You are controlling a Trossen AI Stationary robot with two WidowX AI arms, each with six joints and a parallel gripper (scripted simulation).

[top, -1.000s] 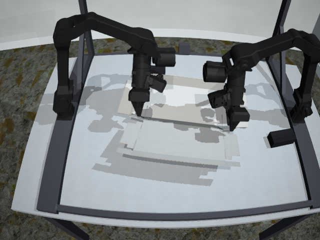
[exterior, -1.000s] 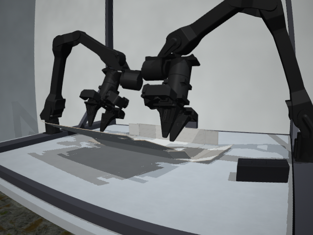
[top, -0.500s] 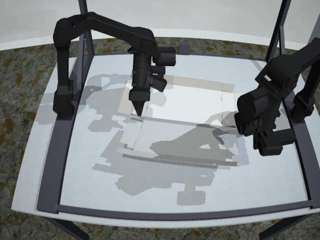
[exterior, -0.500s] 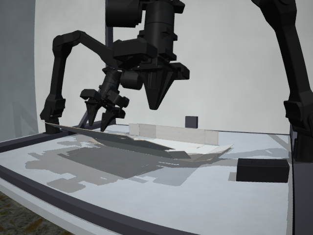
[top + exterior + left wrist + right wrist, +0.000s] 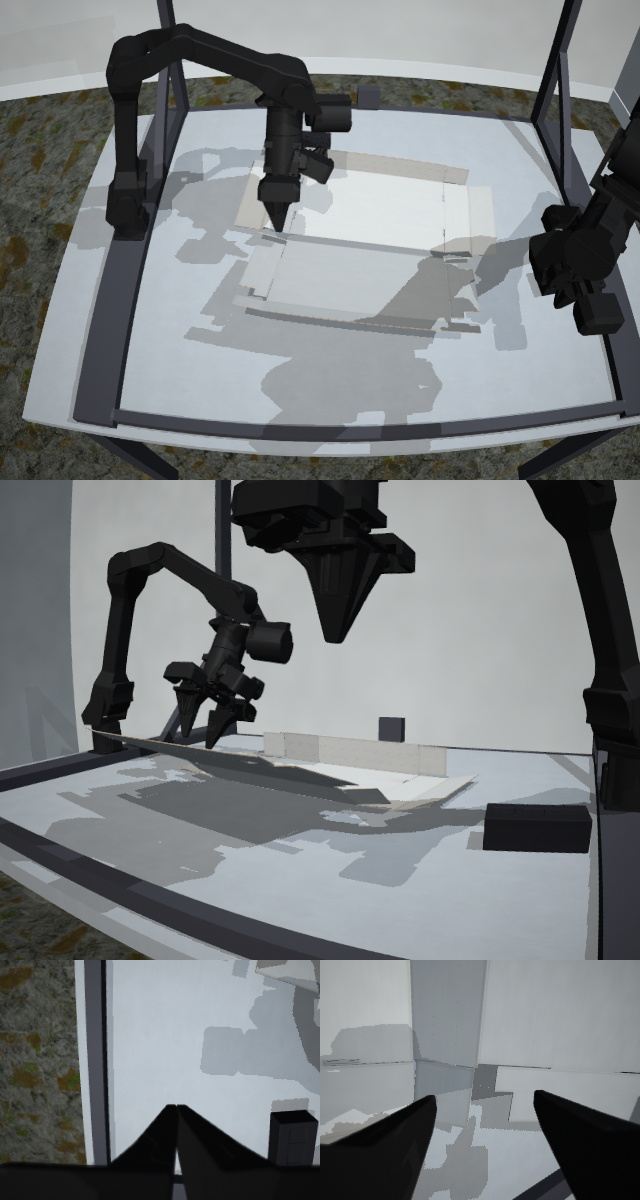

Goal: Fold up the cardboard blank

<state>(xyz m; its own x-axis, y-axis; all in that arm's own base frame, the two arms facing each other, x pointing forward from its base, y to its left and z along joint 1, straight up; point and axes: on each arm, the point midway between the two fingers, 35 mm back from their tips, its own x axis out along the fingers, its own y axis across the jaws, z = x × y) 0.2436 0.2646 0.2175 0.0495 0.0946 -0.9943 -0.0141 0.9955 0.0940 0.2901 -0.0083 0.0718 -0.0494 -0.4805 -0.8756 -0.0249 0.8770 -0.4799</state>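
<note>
The cardboard blank's base (image 5: 372, 206) (image 5: 377, 782) (image 5: 365, 1000) lies at the table's middle. Its far long wall (image 5: 392, 164) (image 5: 361, 752) stands up. The near long wall (image 5: 356, 244) (image 5: 447, 1010) is a narrow shaded strip, and the lid (image 5: 336, 279) (image 5: 221, 766) (image 5: 560, 1010) slopes shallowly up beyond it, its outer edge off the table. My right gripper (image 5: 279, 229) (image 5: 198, 741) (image 5: 484, 1099) is open and empty over the blank's end by the near wall's fold; its clearance is unclear. My left gripper (image 5: 559, 304) (image 5: 334, 641) (image 5: 175, 1113) is shut and empty, high beside the blank's other end.
A black box (image 5: 537, 828) (image 5: 292, 1137) sits on the table near the left arm's base, under or beside the left gripper. Frame beams (image 5: 279, 431) (image 5: 96, 1060) border the table. End flaps (image 5: 480, 217) (image 5: 261, 268) spread out at both ends of the blank.
</note>
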